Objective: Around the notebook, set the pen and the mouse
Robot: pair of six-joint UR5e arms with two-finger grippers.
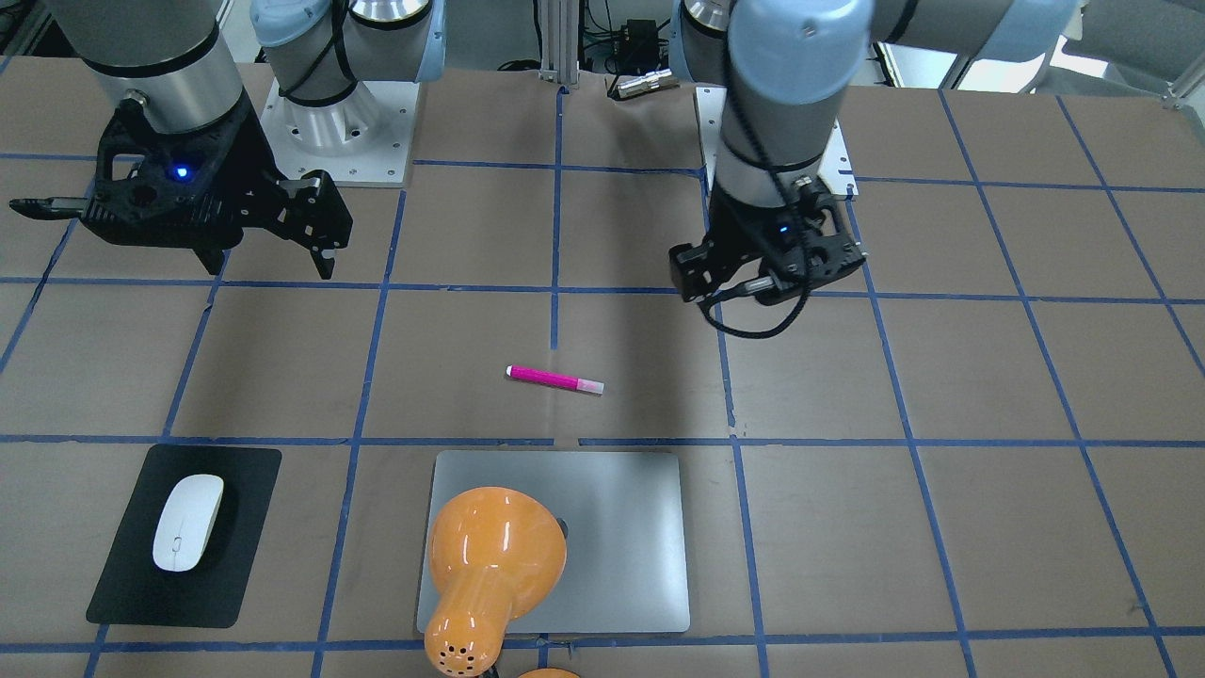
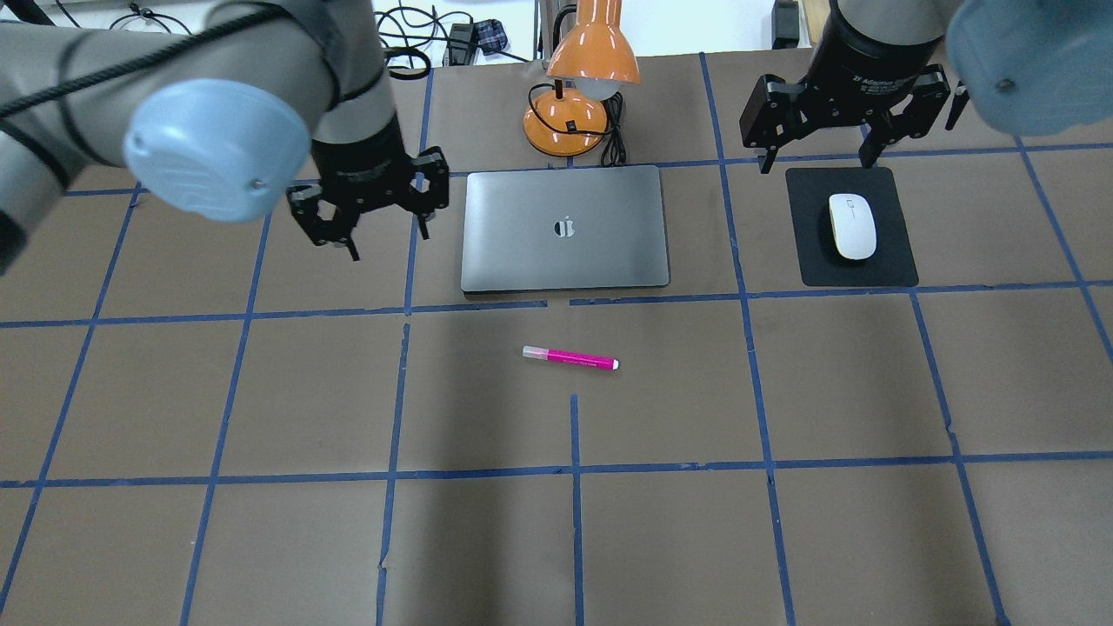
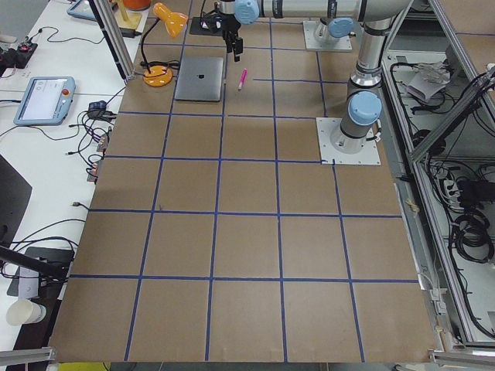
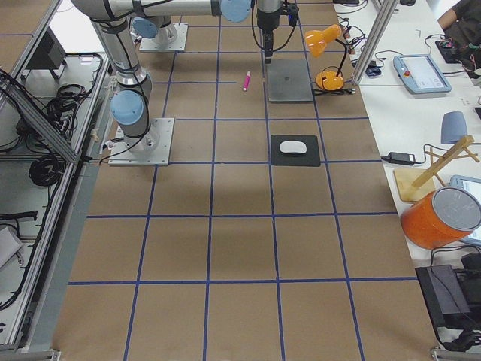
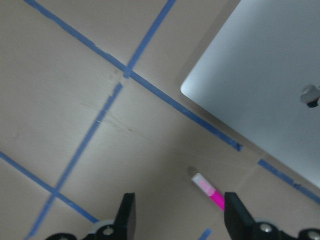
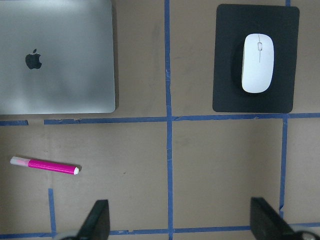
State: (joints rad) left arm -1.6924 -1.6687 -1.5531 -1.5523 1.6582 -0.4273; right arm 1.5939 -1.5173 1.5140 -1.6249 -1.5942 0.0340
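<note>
The magenta pen [image 2: 569,358] lies flat on the brown table, a short way in front of the notebook [image 2: 522,226], a closed silver laptop. The white mouse [image 2: 852,226] rests on a black mat [image 2: 817,269] to the notebook's right. My left gripper [image 2: 387,239] hovers open and empty just left of the notebook; its wrist view shows the pen [image 5: 210,191] below, between the fingers. My right gripper [image 2: 817,163] hangs open and empty high above the bare table, in front of the gap between notebook and mat.
An orange desk lamp [image 2: 591,61] with its cable stands behind the notebook, its shade leaning over the far edge. Blue tape lines grid the table. The arm bases [image 1: 329,122] sit at the robot's side.
</note>
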